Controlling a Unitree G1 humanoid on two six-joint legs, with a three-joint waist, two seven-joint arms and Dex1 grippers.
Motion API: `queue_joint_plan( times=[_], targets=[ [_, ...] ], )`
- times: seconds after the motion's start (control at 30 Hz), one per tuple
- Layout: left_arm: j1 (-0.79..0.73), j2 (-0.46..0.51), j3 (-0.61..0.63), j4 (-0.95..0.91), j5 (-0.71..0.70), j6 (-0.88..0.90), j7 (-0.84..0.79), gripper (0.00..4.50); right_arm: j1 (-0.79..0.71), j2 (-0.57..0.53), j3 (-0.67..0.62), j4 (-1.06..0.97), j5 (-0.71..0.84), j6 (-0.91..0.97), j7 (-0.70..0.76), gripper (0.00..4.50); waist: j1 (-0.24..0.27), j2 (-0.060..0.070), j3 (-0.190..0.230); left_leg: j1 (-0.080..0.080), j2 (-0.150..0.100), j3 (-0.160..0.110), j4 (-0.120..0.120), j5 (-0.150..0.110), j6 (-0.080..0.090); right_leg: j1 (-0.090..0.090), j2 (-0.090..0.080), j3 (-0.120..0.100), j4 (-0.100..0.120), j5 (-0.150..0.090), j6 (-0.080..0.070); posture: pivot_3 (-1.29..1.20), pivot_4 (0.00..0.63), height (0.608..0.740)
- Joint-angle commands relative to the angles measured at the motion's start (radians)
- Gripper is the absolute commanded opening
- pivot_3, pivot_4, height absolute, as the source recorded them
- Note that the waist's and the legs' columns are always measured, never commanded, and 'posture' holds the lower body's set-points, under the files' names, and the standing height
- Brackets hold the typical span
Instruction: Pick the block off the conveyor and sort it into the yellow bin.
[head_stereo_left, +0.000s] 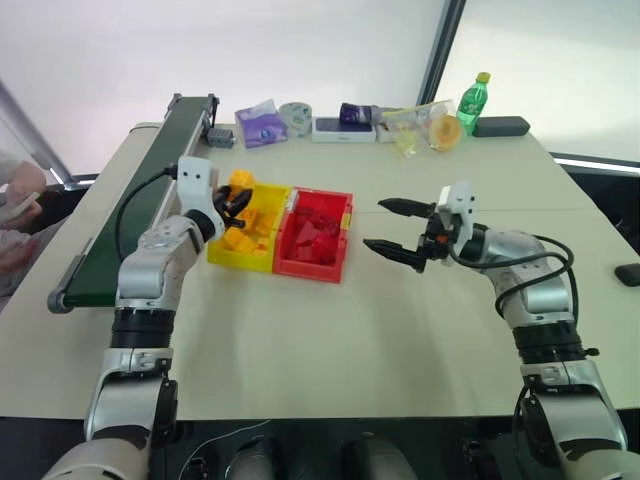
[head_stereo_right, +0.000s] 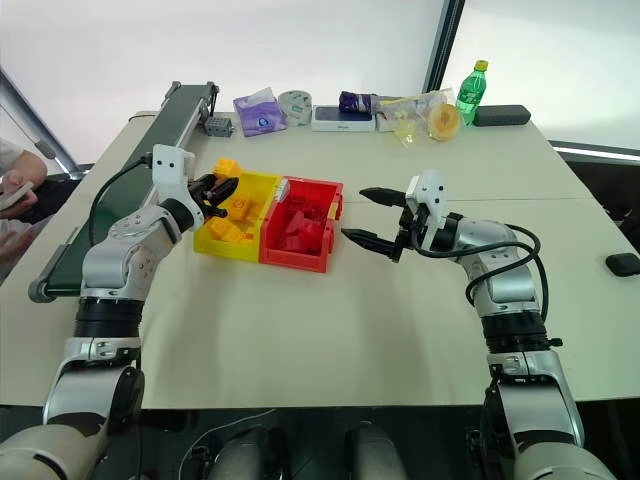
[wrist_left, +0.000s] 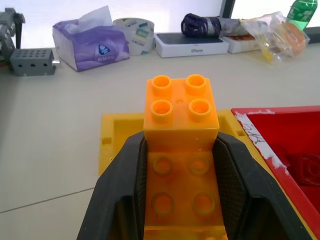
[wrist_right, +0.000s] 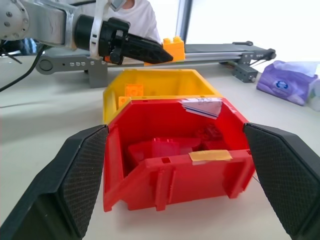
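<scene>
The yellow-orange block (wrist_left: 181, 107) sits clamped between the two black fingers of my left gripper (head_stereo_left: 236, 203). It hangs over the near-conveyor side of the yellow bin (head_stereo_left: 236, 259), which holds several yellow bricks. The dark green conveyor (head_stereo_left: 140, 200) runs along the table's left side, behind that arm. My right gripper (head_stereo_left: 373, 224) stands open, pointing at the red bin (head_stereo_left: 312, 266) from its right, with nothing between its fingers (wrist_right: 80, 170). In the right wrist view the block (wrist_right: 173, 48) shows above the yellow bin's (wrist_right: 150, 82) far wall.
The red bin of red bricks touches the yellow bin on its right. Along the table's far edge lie a purple tissue pack (head_stereo_left: 261, 125), a tape roll (head_stereo_left: 295, 115), a white phone box (head_stereo_left: 343, 129), a green bottle (head_stereo_left: 473, 98) and a black case (head_stereo_left: 502, 126). A person's hand (head_stereo_left: 18, 205) is at the far left.
</scene>
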Motion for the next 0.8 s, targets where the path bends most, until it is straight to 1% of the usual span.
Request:
queue_joint_plan(
  times=[0.03,0.1,0.13,0.23,0.33,0.43,0.53,0.57,0.67,0.8],
  targets=[
    [-0.022,0.015,0.016,0.007,0.008,-0.052,-0.036,3.29,-0.002,-0.009,-0.024,-0.049,0.014,-0.011,-0.007,4.50,0.000,0.000,0.000,0.000,0.000,0.000,0.000,0.000,0.000,0.000,0.000,0.000,0.000,0.000,0.000,0.00,0.150,0.740],
    [-0.019,0.026,0.010,0.004,0.023,-0.062,-0.044,4.35,-0.001,-0.009,-0.025,-0.053,0.016,-0.009,-0.007,4.50,0.001,0.000,0.000,0.000,0.000,0.000,0.000,0.000,0.000,0.000,0.000,0.000,0.000,0.000,0.000,0.00,0.150,0.740],
    [-0.015,0.033,0.007,-0.005,0.028,-0.063,-0.051,4.44,0.000,-0.010,-0.025,-0.054,0.016,-0.009,-0.007,4.50,0.002,0.000,0.000,0.000,0.000,0.000,0.000,0.000,0.000,0.000,0.000,0.000,0.000,0.000,0.000,0.00,0.150,0.740],
    [0.038,0.065,0.048,-0.107,-0.004,-0.077,-0.091,4.44,0.006,-0.011,-0.025,-0.064,0.018,-0.004,-0.007,4.50,0.001,0.000,0.000,0.000,0.000,0.000,0.000,0.000,0.000,0.000,0.000,0.000,0.000,0.000,0.000,0.00,0.150,0.740],
    [0.134,0.121,0.109,-0.232,-0.042,-0.055,-0.119,4.44,0.008,-0.012,-0.027,-0.067,0.022,0.000,-0.003,4.50,-0.005,0.000,0.000,0.000,0.001,0.000,-0.001,0.000,0.000,0.000,-0.001,0.001,0.000,0.000,0.000,0.00,0.150,0.740],
    [0.259,0.171,0.213,-0.373,-0.126,0.021,-0.139,4.44,0.002,-0.013,-0.030,-0.059,0.026,0.004,0.003,4.50,-0.007,0.000,0.000,0.000,0.002,0.000,-0.001,0.000,0.000,-0.001,0.000,0.000,0.000,0.000,0.000,0.00,0.150,0.740],
    [0.359,0.215,0.305,-0.465,-0.192,0.087,-0.138,4.44,-0.004,-0.014,-0.028,-0.051,0.024,0.002,0.010,4.50,-0.004,0.000,0.000,0.000,0.003,0.000,0.000,0.000,0.000,-0.001,-0.001,0.001,0.001,0.000,0.000,0.00,0.150,0.740],
    [0.394,0.232,0.333,-0.495,-0.198,0.077,-0.150,4.44,-0.007,-0.015,-0.029,-0.048,0.025,0.003,0.012,4.50,-0.002,0.000,0.000,0.000,0.003,0.000,0.000,0.000,0.000,-0.001,-0.001,0.001,0.001,0.000,0.000,0.00,0.150,0.740],
    [0.479,0.301,0.404,-0.535,-0.218,0.098,-0.185,4.44,-0.012,-0.017,-0.029,-0.037,0.026,0.002,0.023,4.50,0.004,0.000,0.000,0.000,0.003,0.000,0.000,0.000,0.000,0.000,-0.002,0.000,0.001,0.000,0.000,0.00,0.150,0.740],
    [0.527,0.350,0.474,-0.491,-0.233,0.068,-0.224,4.44,-0.027,-0.017,-0.031,-0.016,0.028,0.007,0.032,4.50,0.005,0.000,0.000,0.000,0.002,-0.001,0.000,0.000,0.000,0.000,-0.002,0.000,0.001,0.000,0.000,0.00,0.150,0.740]
  ],
)
